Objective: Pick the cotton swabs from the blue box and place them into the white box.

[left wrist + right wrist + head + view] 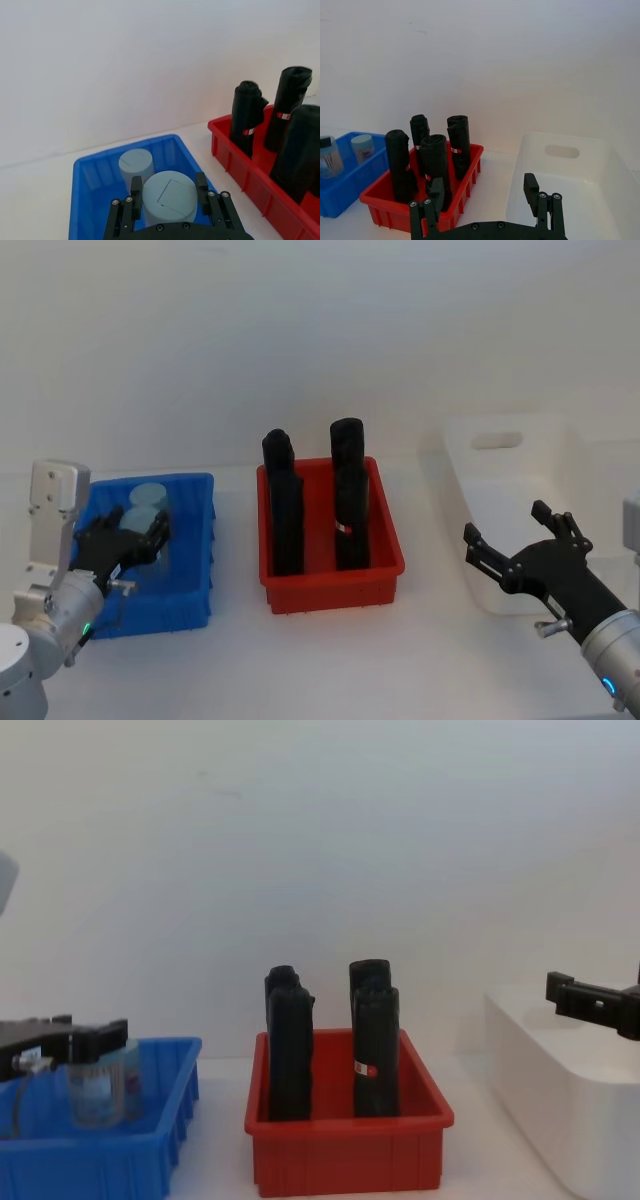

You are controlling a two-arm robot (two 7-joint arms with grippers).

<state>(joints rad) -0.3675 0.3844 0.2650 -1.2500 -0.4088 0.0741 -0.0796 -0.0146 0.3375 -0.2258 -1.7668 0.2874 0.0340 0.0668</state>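
"Head view, nearest first: where are your arms?"

"Taking the red bin [330,592] as the centre of my dial, I have the left gripper [140,530] at 9 o'clock, its tips inside the blue box [160,615]. My right gripper [505,522] hangs at 4 o'clock over the near part of the white box."

"And the claws?"

"On the left wrist view my left fingers [136,187] are pinching a jar of cotton swabs [170,197] from both sides, its pale blue lid facing up. I cannot tell whether its base is clear of the box floor. The right claw is spread wide, its fingers [530,187] well apart on the right wrist view."

"What else is in the blue box?"

"A second jar [136,165], upright, at 12 o'clock from the held one, just beyond it and closer to the far side."

"Farther out?"

"Four black rolls [287,510] stand upright in the red bin. The white box lies at 3 o'clock, well apart from the blue box, with the red bin between them, and I see a handle slot [497,440] in its far end. At 12 o'clock, behind all three, a plain white wall [320,340] closes the scene."
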